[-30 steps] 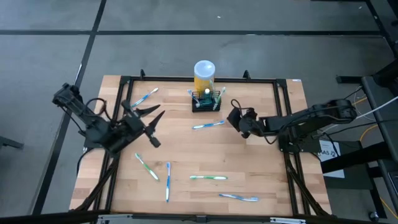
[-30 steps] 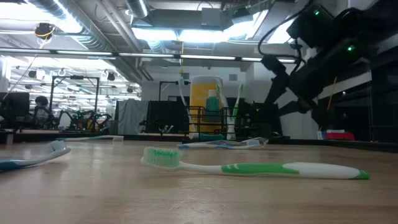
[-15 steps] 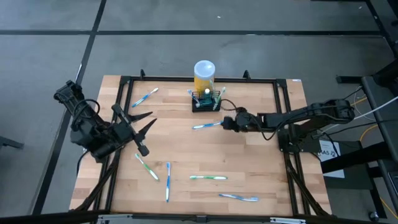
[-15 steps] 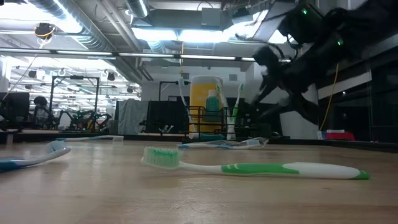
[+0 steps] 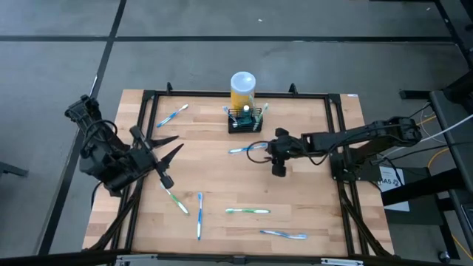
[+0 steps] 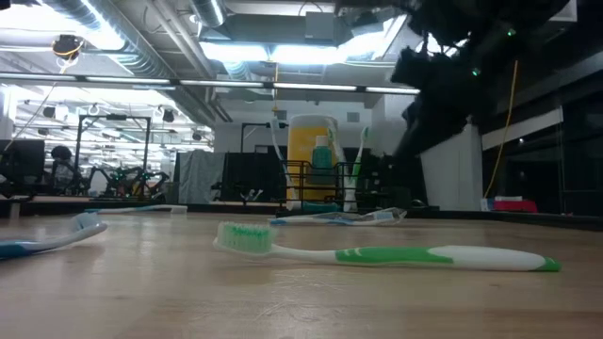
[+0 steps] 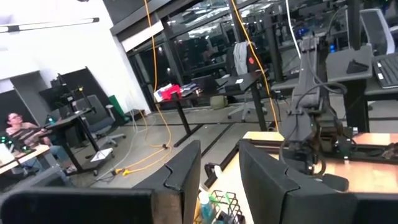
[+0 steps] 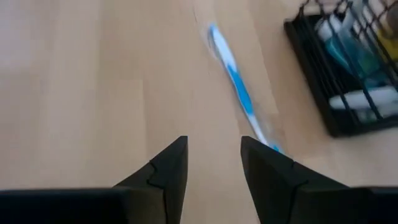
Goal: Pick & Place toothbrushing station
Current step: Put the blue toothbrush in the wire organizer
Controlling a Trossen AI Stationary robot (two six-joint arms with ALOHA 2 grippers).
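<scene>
The toothbrushing station, a small black wire-mesh holder (image 5: 245, 120) with items standing in it, rests on its base at the table's far middle, in front of a yellow cylinder (image 5: 243, 90). It also shows in the low view (image 6: 325, 185) and the right wrist view (image 8: 348, 68). My right gripper (image 5: 277, 164) is open and empty, tipped down over the wood just right of a blue toothbrush (image 5: 247, 148), which lies ahead of its fingers (image 8: 239, 93). My left gripper (image 5: 171, 146) is open and empty at the table's left side.
Several toothbrushes lie flat on the table: a blue one at far left (image 5: 171, 115), a green one (image 5: 175, 198) and a blue one (image 5: 199, 214) at near left, and a green one (image 5: 247, 211) and a blue one (image 5: 284, 235) near the front. A black frame (image 5: 222, 94) rims the table.
My right gripper has reached toward the table's left and near side, toward the blue toothbrush, and has tipped its fingers downward. My left gripper has drawn back toward the table's left edge. The holder and the toothbrushes have stayed where they were.
</scene>
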